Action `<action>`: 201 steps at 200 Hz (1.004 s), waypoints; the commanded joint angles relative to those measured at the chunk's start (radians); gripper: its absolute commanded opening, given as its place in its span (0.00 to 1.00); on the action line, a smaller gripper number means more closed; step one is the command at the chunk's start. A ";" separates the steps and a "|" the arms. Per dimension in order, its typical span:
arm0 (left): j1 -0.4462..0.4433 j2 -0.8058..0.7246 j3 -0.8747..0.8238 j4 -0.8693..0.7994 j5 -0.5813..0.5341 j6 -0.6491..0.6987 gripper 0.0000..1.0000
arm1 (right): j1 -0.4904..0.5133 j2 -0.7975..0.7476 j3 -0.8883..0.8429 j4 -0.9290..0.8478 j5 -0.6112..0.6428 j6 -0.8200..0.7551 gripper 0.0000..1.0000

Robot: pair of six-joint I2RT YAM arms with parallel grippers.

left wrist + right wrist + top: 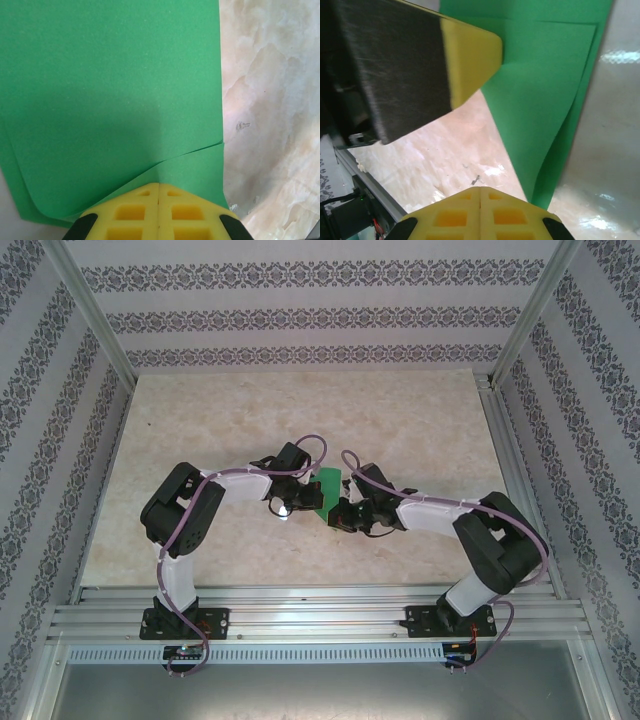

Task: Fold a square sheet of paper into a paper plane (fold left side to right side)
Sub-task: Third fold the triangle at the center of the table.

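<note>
Roughly centred item: square sheet of paper [327, 487], bright green, is seen mid-table between the two arm tips.
Paper layers: in the left wrist view two layers of the sheet [110, 90] are seen, one over the other; the under layer is curled out at the lower left edge, and a slanted edge line runs toward the pads.
Paper from right wrist: sheet [545, 75] is seen coming down from the top edge, bowed, its layers offset.
Left gripper [303, 500]: clenched; yellow pads [130, 212] are pressed together and the green sheet is pinched at their seam.
Left pad from right wrist: one yellow pad [470, 50] is laid against the sheet's upper part.
Right gripper [480, 196]: closed, pads pressed together; the sheet's lower tip is seen just beside them, and whether it is grasped cannot be told.
Table [400, 420]: beige marbled top below the paper; contact between paper and table cannot be told.
Surround: patterned wall panels [300, 320] are seen on three sides; aluminium rails [320, 605] at the near edge, arm bases bolted on.
</note>
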 commanded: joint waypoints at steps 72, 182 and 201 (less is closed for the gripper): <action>-0.019 0.002 0.002 -0.111 -0.069 0.030 0.06 | -0.014 0.117 -0.021 -0.017 0.056 0.025 0.05; 0.022 -0.224 -0.047 -0.009 0.092 -0.020 0.14 | -0.017 0.137 -0.080 0.020 0.073 0.051 0.04; 0.010 -0.199 -0.071 0.036 0.136 -0.032 0.09 | -0.017 0.134 -0.077 0.015 0.077 0.050 0.04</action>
